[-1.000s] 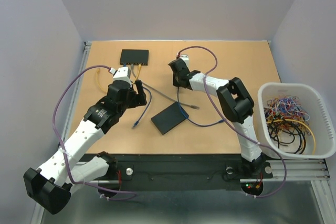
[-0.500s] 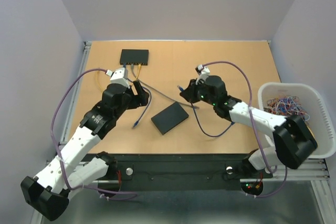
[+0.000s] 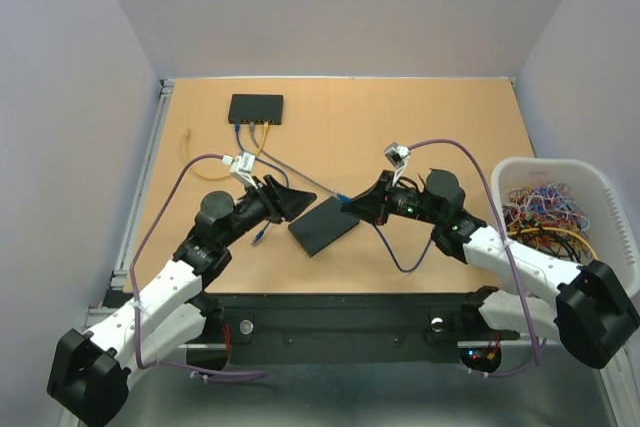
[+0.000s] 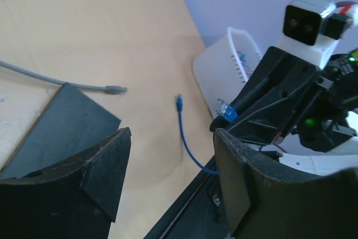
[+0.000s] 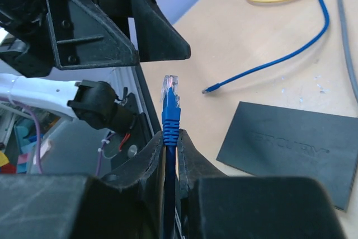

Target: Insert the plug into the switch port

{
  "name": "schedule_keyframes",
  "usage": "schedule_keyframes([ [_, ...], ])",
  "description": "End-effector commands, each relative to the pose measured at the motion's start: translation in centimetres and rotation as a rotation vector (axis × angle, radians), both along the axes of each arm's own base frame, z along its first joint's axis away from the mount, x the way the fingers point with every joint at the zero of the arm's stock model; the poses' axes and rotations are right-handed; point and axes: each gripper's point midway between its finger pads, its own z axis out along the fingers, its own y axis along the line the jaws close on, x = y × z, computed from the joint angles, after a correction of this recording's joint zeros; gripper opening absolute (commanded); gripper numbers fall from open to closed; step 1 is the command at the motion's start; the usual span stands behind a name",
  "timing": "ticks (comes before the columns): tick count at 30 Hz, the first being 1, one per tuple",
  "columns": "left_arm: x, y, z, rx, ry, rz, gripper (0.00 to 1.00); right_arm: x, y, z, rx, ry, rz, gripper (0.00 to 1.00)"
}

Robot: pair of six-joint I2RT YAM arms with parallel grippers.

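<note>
Pinching the plug (image 5: 169, 90) by its blue boot, my right gripper (image 5: 170, 137) stays none too deep on it, so the clear tip juts free ahead of the fingers, which I judge leaves room for it to enter a port; plug and pincer hang over the table's middle, nose toward 9 o'clock, facing my left gripper (image 4: 170, 166), whose jaws stand spread and hold nothing; that reads to me as a hand-over pose, since the switch (image 3: 256, 108) sits well apart at 11 o'clock, on the left arm's side, ports facing 6 o'clock; several ports already carry leads, so a free one must be picked; a dark flat box (image 3: 323, 225) lies just below both grippers, a grey cable (image 3: 300, 179) crosses the path to the switch, and a basket (image 3: 505, 179) of spare cables stands at 3 o'clock.
</note>
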Motion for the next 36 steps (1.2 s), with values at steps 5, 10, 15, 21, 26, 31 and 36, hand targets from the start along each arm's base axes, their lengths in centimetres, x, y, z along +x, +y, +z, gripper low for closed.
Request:
schedule_keyframes([
  [5,-2.0,-1.8,6.1,-0.194,-0.204,-0.115,0.71,-1.5,0.9,2.1,0.087,-0.038,0.084,0.0],
  [10,-2.1,-2.7,5.6,-0.195,-0.204,-0.128,0.71,-2.1,1.5,2.4,0.103,-0.042,0.113,0.0],
  [15,-1.5,-3.3,4.7,-0.176,-0.181,-0.116,0.69,-2.3,1.8,2.8,0.115,-0.04,0.122,0.01],
  [21,-1.3,-3.8,4.7,-0.174,-0.183,-0.116,0.65,-2.5,2.0,2.4,0.118,-0.03,0.129,0.0],
  [26,-1.7,-4.2,4.6,-0.176,-0.183,-0.129,0.54,-2.3,2.2,2.3,0.122,-0.026,0.121,0.0],
  [31,-2.0,-4.2,4.7,-0.185,-0.191,-0.137,0.48,-2.1,2.3,2.5,0.133,-0.026,0.113,0.0],
  [36,-2.6,-4.4,5.0,-0.197,-0.2,-0.153,0.45,-1.8,2.5,2.3,0.133,-0.021,0.104,0.0],
])
